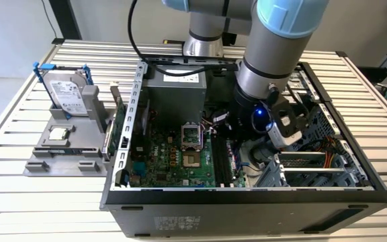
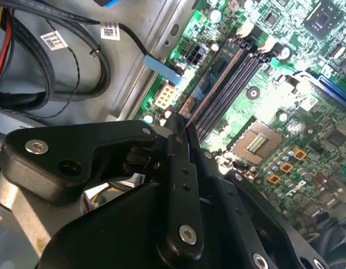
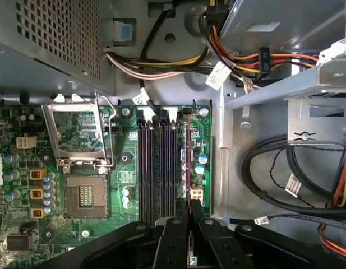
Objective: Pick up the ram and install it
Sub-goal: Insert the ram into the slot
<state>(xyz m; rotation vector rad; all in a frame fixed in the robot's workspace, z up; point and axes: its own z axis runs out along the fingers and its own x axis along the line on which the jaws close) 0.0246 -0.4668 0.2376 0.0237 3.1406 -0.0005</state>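
Gripper of mine is closed narrow on the ram. In the first wrist view I see the ram only edge-on, its chips out of sight and its near end hidden between my fingers. It lines up with the outermost memory slot, beside the dark slots, near the motherboard edge by the looped cables. Whether it is seated I cannot tell. Further in lies the open processor socket.

Our cameras
We look steeply down on the computer case; both wrist views closely share its memory slots.
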